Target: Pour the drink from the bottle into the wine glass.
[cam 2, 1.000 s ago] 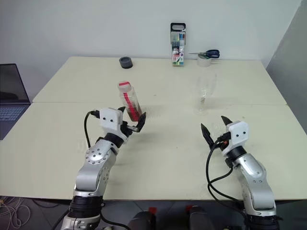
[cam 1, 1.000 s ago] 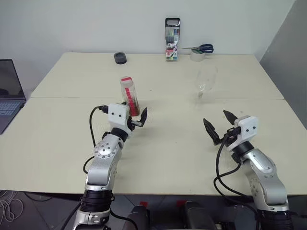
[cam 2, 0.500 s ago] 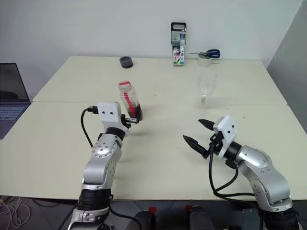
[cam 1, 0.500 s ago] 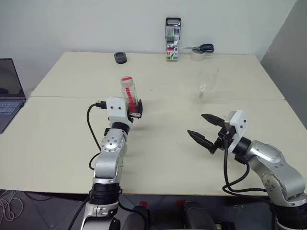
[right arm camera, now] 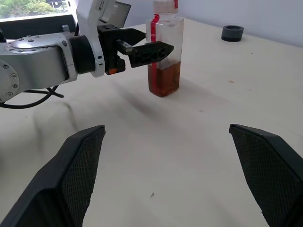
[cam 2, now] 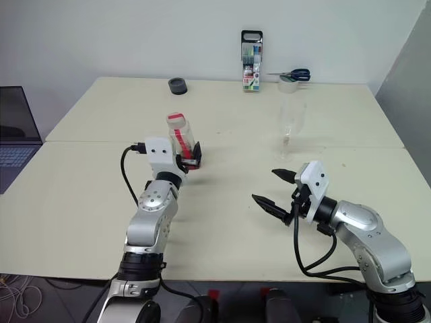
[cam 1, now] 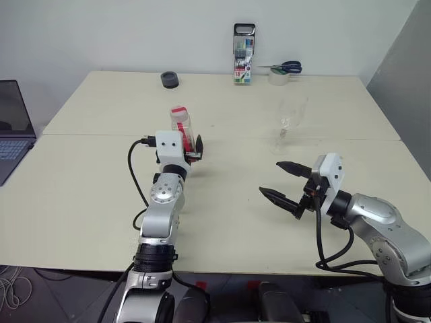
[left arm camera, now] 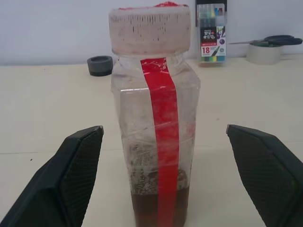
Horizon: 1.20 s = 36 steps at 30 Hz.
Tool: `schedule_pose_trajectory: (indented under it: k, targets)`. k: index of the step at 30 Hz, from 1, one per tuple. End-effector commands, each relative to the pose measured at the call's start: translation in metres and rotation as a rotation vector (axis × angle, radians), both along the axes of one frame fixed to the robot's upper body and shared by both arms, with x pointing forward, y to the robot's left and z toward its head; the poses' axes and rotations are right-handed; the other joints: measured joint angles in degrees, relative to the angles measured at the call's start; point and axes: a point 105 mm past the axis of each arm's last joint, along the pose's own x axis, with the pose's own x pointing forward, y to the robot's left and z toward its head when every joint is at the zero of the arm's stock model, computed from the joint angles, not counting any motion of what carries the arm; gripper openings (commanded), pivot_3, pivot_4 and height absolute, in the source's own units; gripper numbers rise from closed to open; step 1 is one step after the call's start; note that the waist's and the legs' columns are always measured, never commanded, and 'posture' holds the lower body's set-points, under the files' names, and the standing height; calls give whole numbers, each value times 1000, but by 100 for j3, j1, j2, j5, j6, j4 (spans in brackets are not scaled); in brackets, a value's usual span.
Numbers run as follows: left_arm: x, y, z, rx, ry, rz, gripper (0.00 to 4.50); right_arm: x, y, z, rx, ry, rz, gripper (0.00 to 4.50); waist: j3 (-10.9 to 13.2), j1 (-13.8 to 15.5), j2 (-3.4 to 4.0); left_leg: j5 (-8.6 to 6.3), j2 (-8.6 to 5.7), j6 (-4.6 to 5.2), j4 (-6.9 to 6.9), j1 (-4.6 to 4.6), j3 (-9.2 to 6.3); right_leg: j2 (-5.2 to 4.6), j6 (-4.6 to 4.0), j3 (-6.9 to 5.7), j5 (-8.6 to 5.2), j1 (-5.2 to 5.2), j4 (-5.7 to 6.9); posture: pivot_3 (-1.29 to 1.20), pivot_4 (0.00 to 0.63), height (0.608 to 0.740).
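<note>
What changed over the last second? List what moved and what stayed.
The left gripper reached forward until its open fingers flank the small clear plastic bottle with a red-taped whitish cap; nothing is gripped yet. The right gripper swung round to point leftward across the table, open. The bottle, the clear stemmed wine glass and the marker pen case stayed put.

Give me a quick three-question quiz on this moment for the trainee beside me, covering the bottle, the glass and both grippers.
1. True or false: the left gripper is shut on the small clear plastic bottle with the red-taped whitish cap.
2. What does the clear stemmed wine glass hold? A) reddish-brown drink B) nothing visible C) a marker pen
3. Fill in: the right gripper hangs above the table with its jaws ____.

Key:
1. False; its fingers stand apart on either side of the bottle.
2. B
3. open
</note>
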Motion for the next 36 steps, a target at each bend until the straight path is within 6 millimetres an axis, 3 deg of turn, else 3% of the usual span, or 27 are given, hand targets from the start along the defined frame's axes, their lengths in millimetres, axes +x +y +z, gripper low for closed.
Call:
schedule_pose_trajectory:
  k: [1, 17, 36]
  targets:
    - [4, -3, 21, 18, -75, 11, 4452, -1, 2, 14, 13, -48, 15, 4500, 0, 3, 0, 0, 0, 0, 0, 0, 0, 0, 0, 0, 0, 0, 0, 0, 150, 740]
    - [27, -3, 31, 50, -77, 44, 4452, 8, 0, 28, 53, -92, -32, 4500, 6, 7, -10, 1, -2, -2, 2, -8, -4, -2, 0, -4, 0, -6, 0, 0, 150, 740]
    - [41, -1, 36, 37, -57, 60, 4452, 2, 11, 31, 106, -62, 22, 4500, 11, 7, -18, 10, -5, -18, 2, -12, -4, -6, 0, -7, 1, -8, -1, 0, 150, 740]
